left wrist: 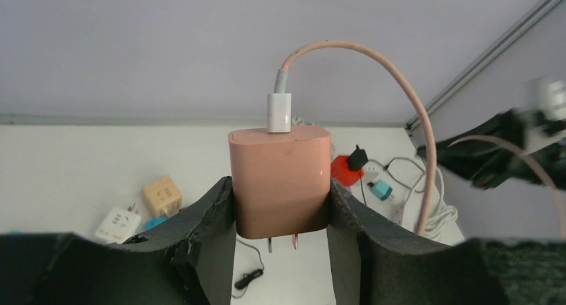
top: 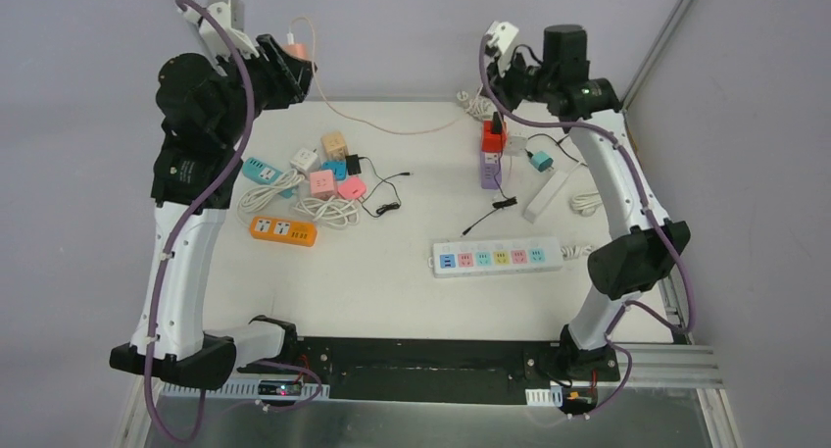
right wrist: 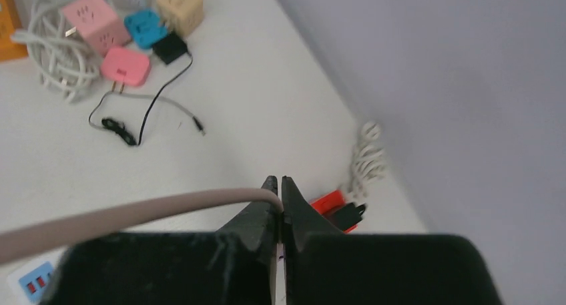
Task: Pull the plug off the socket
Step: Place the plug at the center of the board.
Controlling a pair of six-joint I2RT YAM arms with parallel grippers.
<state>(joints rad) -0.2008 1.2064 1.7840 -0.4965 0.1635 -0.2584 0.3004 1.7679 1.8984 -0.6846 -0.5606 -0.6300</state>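
Your left fingers (left wrist: 213, 241) are clamped on the pink charger (left wrist: 280, 181), held up above the bench (left wrist: 67, 165) with its prongs bare and the white plug (left wrist: 279, 113) seated in its top, while your right fingers (right wrist: 257, 221) are pinched shut on the pink cable (right wrist: 133, 218) out to the right.

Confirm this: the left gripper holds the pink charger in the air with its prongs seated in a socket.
Wrong about the prongs. The left gripper holds the pink charger in the air, but its prongs are bare, in no socket; the left wrist view shows it.
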